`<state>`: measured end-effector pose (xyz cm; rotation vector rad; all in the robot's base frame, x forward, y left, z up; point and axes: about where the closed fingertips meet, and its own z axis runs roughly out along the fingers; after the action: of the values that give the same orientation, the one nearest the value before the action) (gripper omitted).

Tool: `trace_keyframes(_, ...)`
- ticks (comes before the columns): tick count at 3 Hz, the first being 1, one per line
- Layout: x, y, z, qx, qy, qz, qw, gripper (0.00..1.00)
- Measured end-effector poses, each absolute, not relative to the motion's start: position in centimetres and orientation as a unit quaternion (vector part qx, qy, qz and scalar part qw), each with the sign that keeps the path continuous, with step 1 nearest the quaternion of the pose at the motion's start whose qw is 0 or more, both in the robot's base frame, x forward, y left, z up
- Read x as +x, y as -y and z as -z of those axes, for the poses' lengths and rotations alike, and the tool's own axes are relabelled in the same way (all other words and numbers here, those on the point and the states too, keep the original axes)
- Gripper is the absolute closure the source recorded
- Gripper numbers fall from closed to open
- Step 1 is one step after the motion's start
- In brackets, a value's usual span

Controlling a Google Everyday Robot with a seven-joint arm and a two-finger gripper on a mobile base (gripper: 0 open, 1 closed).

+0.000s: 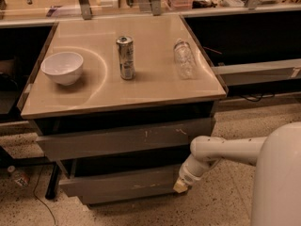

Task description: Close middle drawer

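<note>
1. Since the middle drawer (117,185) hangs pulled out at 6 o'clock from the scratched drawer front (127,142), I judge it rigid, fairly light metal (no handle), so I'd push its front panel.
2. My gripper (181,186) sits at its 3 o'clock end; whether it is open or closed I cannot tell.

hand (181,186) at middle drawer (117,185) front: state unclear | tray: hidden | robot body (277,182): cut off

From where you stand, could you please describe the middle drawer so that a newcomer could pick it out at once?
Find the beige-topped cabinet in the centre. Under its top, two grey drawer fronts stick out, and the middle drawer is the lower one. It sits beneath the upper front, which has white scratches, and it alone has the robot's pincer at its right end.
</note>
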<state>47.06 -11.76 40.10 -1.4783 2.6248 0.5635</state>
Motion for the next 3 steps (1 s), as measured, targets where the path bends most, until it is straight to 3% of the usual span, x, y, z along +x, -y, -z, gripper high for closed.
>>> trace_keyframes(1,48.9,12.1,-40.1,-0.476,-0.861,-0.172,0.046,1.0)
trace_keyframes(3,50.5,12.9,-40.9,-0.461,-0.875,-0.14,0.055,1.0)
